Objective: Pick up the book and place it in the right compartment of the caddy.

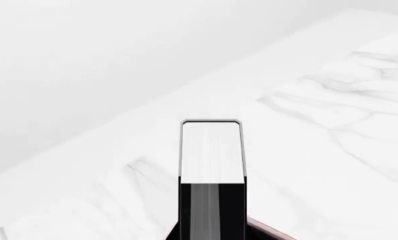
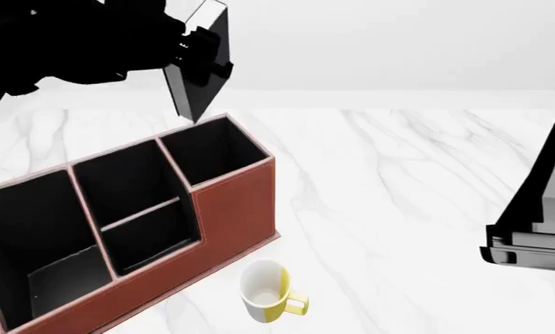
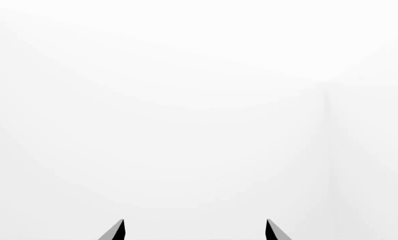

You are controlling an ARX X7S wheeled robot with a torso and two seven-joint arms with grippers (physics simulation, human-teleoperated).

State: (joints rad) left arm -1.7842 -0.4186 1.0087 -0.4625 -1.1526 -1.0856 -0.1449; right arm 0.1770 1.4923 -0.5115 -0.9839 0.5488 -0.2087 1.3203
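White marble table (image 2: 416,174): left tool (image 2: 198,52) clenches the thin, stiff black hardcover book (image 2: 201,66) above the reddish-brown caddy's (image 2: 230,209) tallest right compartment (image 2: 212,149); it looks light, slick-covered. Right tool (image 3: 194,230) hangs released.

- Head view: looks forward and down from above the caddy (image 2: 230,202), taking in the marble table (image 2: 398,174) and a mug (image 2: 268,292) in front of the caddy.
- Left wrist view: very near the book (image 1: 212,150), facing along it toward the table (image 1: 318,125); a corner of the caddy (image 1: 268,230) shows. Shared with head view: book (image 2: 198,66), caddy, table.
- Right wrist view: faces blank white background; only two fingertips (image 3: 115,231) show.
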